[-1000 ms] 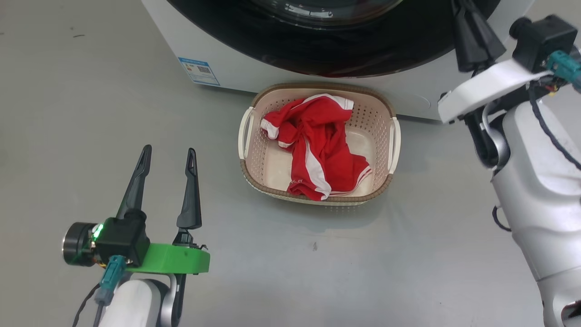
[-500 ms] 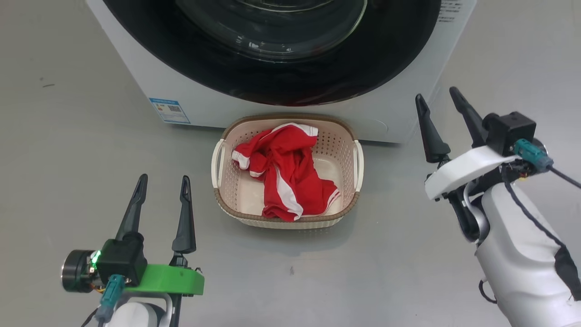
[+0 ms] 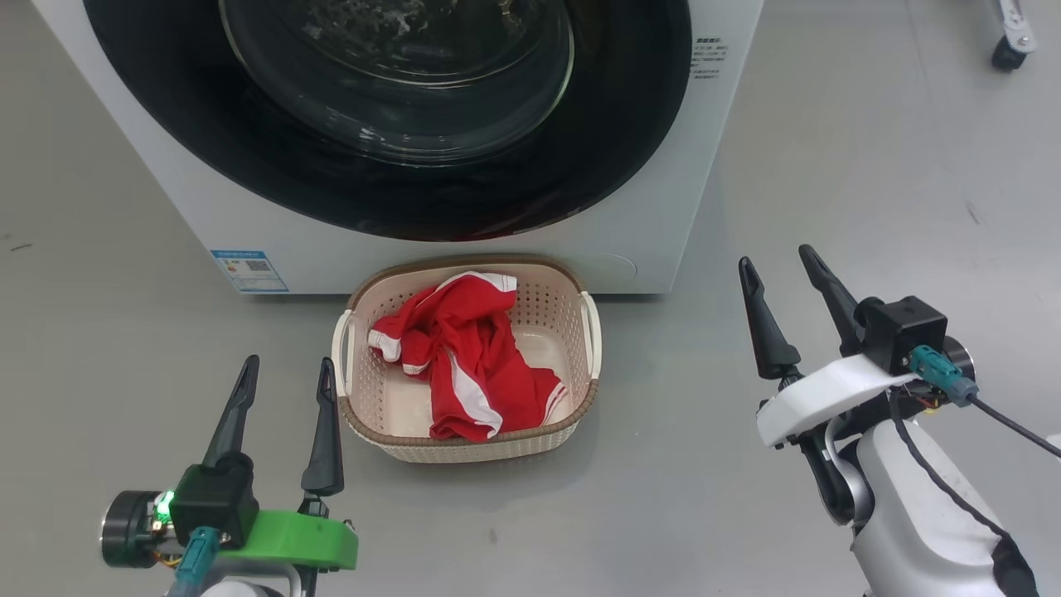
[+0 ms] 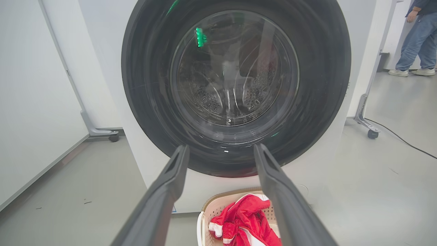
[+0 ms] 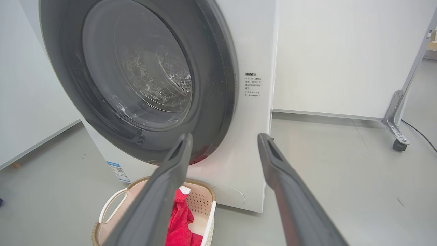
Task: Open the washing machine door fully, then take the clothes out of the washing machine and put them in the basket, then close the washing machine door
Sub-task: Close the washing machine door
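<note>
The white washing machine (image 3: 713, 166) stands at the top of the head view, and its round black door (image 3: 630, 124) lies flush against its front. On the floor just before it sits the cream basket (image 3: 464, 262) with the red, white-striped clothes (image 3: 464, 356) inside. My left gripper (image 3: 288, 365) is open and empty, just left of the basket. My right gripper (image 3: 775, 259) is open and empty too, over the floor right of the basket. The left wrist view looks between open fingers (image 4: 170, 184) at the door (image 4: 317, 85). The right wrist view shows the door (image 5: 218, 68) and basket (image 5: 112, 201).
White partition panels on wheeled feet (image 4: 372, 133) (image 5: 398, 145) stand beside and behind the machine. A cable (image 4: 403, 141) runs along the floor at the right. A person's legs (image 4: 416, 37) show far back on the right. Bare grey floor lies on both sides of the basket.
My right gripper was shut up by the door's right edge; it has come down and away and now stands open. The head camera has shifted, showing more of the machine. The left gripper stays open.
</note>
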